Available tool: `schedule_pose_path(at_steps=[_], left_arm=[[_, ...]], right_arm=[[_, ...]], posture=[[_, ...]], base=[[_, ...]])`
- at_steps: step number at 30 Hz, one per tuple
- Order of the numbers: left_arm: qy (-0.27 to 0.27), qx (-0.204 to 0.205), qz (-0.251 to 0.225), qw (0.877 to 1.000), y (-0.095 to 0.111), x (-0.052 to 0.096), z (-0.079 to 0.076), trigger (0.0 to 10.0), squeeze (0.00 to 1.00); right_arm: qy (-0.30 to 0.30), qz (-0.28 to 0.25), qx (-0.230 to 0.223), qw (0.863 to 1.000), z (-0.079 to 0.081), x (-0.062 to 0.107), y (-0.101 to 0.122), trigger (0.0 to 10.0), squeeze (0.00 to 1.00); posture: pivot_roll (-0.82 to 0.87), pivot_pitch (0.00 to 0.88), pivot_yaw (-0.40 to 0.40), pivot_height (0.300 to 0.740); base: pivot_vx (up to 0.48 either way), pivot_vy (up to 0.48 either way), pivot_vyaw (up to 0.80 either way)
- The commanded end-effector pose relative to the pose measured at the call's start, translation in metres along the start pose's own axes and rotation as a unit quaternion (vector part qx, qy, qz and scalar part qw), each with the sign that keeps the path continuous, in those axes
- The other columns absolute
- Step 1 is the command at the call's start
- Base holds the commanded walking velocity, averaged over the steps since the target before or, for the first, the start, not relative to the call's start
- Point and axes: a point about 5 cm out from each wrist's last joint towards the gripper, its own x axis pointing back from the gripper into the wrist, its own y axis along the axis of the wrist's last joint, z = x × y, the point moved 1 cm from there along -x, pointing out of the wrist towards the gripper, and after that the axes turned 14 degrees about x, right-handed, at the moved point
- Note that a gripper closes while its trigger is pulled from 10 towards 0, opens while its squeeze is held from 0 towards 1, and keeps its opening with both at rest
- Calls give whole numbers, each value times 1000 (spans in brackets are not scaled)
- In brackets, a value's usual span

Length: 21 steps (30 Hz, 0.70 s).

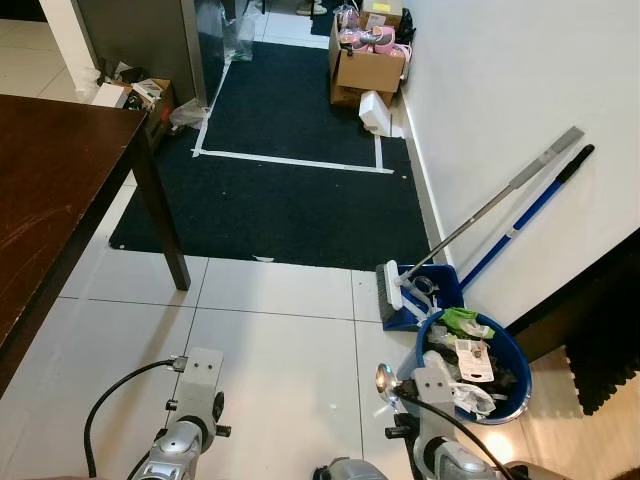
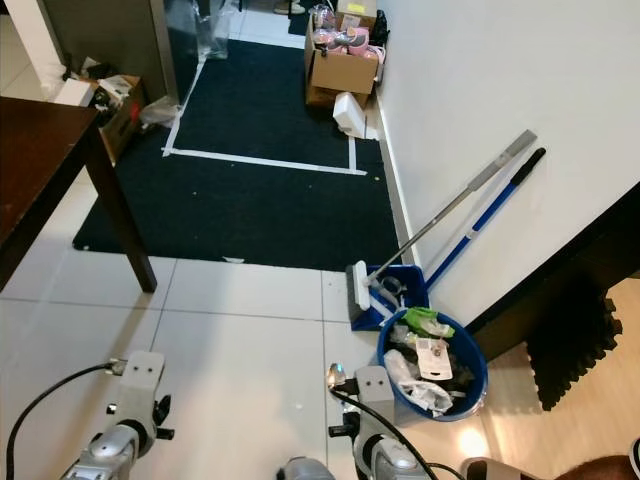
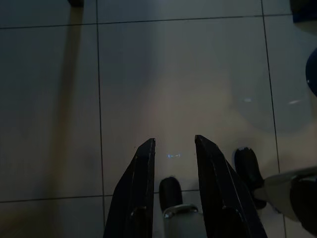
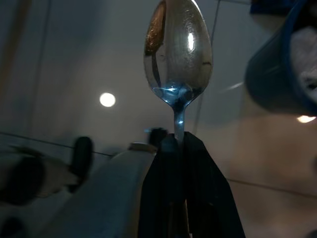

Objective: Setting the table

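while right claw [image 4: 179, 144] grips spoon [image 4: 178, 49]

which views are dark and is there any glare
Both wrist views are dim: the left hand hangs over shaded tiles; the right hand grips a spoon whose bowl glints, with a lamp reflected on the floor. The eye views are bright and sharp.

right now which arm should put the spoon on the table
Right. The right gripper is shut on the spoon, while the left gripper is open with nothing between its jaws. The dark wooden table stands to the robot's left, so a turn is probably needed.
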Motion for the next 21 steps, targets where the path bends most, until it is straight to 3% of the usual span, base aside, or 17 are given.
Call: schedule_pose_path(at_steps=[1, 7, 16, 21], left_arm=[[3, 4, 9, 1000, -4, 0, -2, 10000, 0], [1, 2, 18, 1000, -8, 1, -3, 10000, 0], [-4, -9, 18, 1000, -13, 3, -2, 10000, 0], [-2, -19, -13, 1000, -6, 4, 1, 10000, 0]], right_arm=[[-15, 7, 26, 1000, -3, 1, -3, 10000, 0], [-20, -2, -31, 999, -7, 2, -3, 10000, 0], [-29, -8, -12, 999, -9, 4, -3, 10000, 0], [-32, -26, -14, 999, -11, 4, 0, 10000, 0]], posture=[[56, 22, -61, 740], [47, 24, -57, 740], [42, 27, -61, 740], [43, 29, -61, 740]], base=[[0, 0, 0], [0, 0, 0], [0, 0, 0], [0, 0, 0]])
